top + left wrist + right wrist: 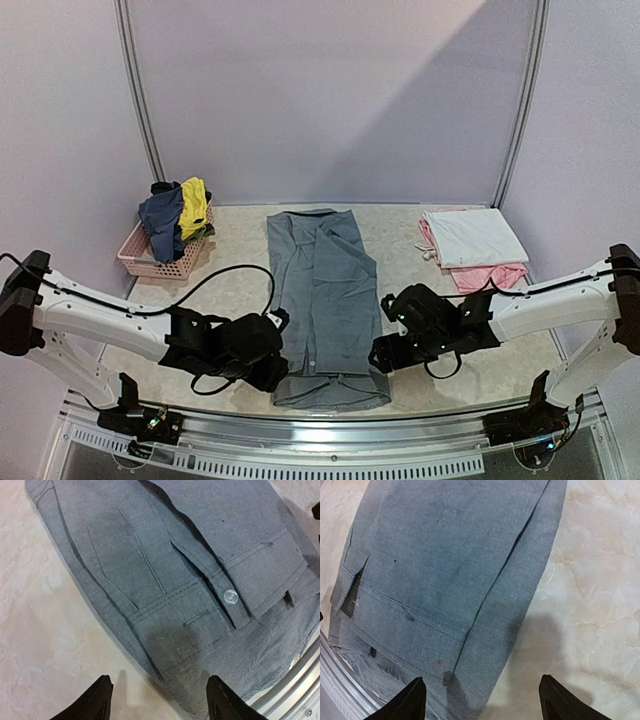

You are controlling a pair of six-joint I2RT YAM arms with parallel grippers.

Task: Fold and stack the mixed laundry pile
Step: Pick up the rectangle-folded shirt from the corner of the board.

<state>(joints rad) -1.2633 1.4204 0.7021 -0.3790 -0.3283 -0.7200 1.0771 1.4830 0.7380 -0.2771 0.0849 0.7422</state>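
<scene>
A grey shirt lies flat in the middle of the table, hem towards the near edge. My left gripper [275,375] is low at the hem's left corner. In the left wrist view it [160,700] is open, its fingers straddling the edge of the shirt [200,580] near the button [230,596]. My right gripper [382,358] is at the hem's right side, open [482,700] over the side seam of the shirt [445,565]. A navy top [160,222] and a yellow garment [193,205] sit in the basket. A white piece [475,237] lies folded on a pink one [488,276] at the back right.
The pink lattice basket [150,262] stands at the back left. A metal rail [330,425] runs along the table's near edge, just under the shirt hem. A black cable [235,270] loops over the table left of the shirt. Pale walls close the back and sides.
</scene>
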